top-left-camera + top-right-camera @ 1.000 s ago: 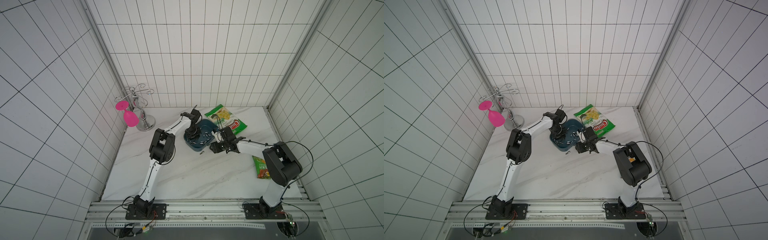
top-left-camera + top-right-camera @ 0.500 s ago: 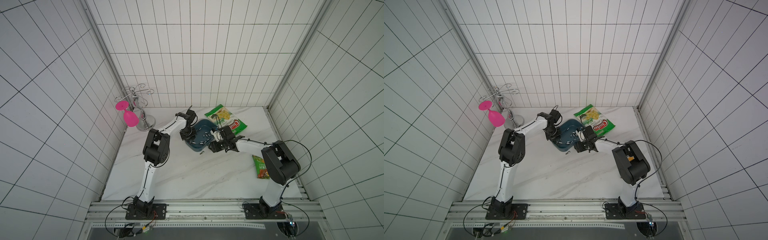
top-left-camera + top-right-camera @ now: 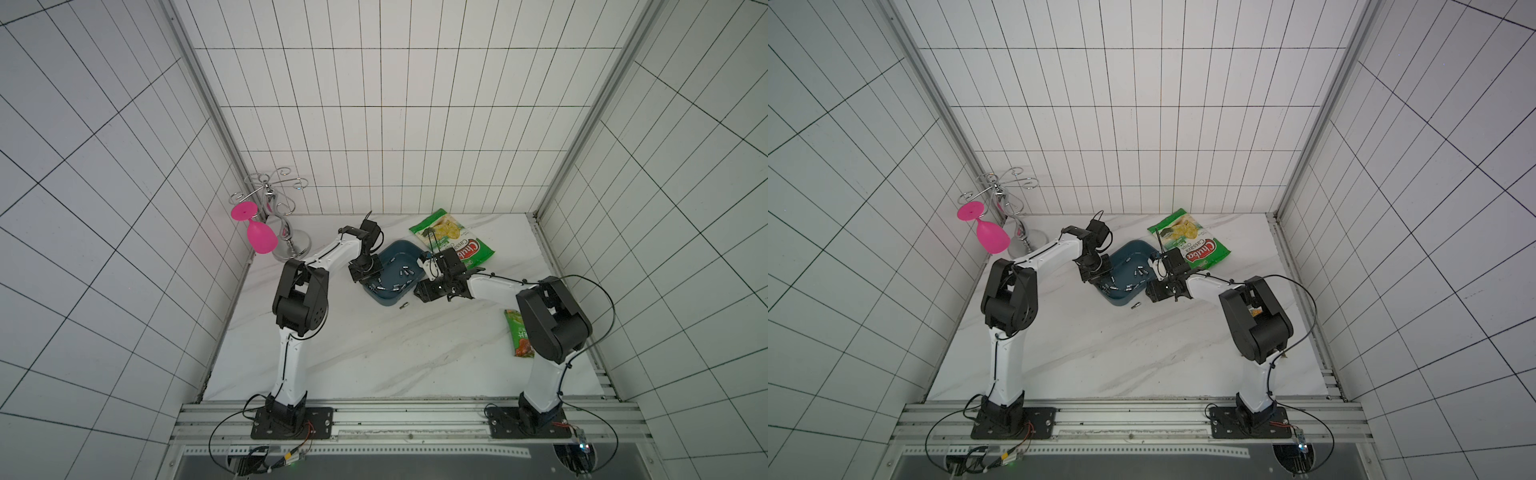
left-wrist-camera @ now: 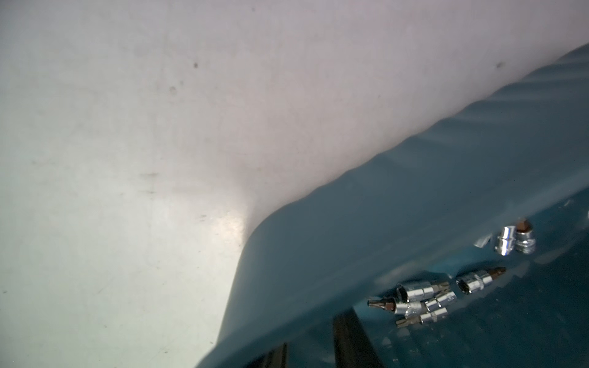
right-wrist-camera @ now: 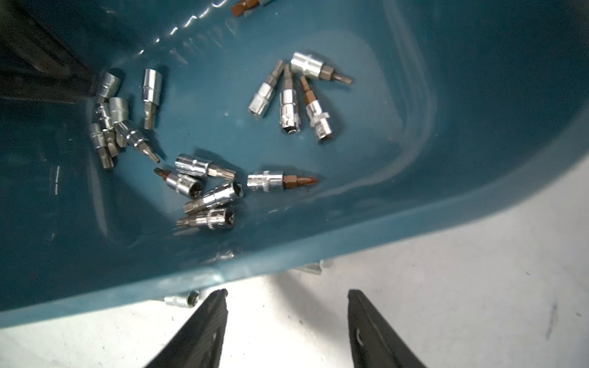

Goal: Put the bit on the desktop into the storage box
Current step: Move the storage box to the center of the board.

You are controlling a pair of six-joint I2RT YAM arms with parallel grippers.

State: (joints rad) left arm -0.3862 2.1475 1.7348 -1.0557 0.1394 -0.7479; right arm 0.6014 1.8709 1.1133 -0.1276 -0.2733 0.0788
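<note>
Teal plastic marks the storage box (image 3: 401, 249), which sits toward the back edge of the white marble-look desk (image 3: 374, 357), roughly midway between its side edges. A scatter of chrome socket bits (image 5: 210, 184) lies on the box floor. One bit (image 3: 402, 307) lies on the desk just outside the box's front wall. In the right wrist view the bit (image 5: 183, 299) lies close under the rim.

The right tool (image 5: 287, 291) hangs just beside it, with its fingers apart and empty and their tips over bare marble. The left tool (image 3: 365, 272) is at the box's left wall. Its fingers are slightly apart.

A green cassava chips bag (image 3: 453, 243) lies near the back edge, right of the box. A chrome glass rack (image 3: 291, 245) with a pink goblet (image 3: 259, 239) hanging from it stands in the back left corner.
</note>
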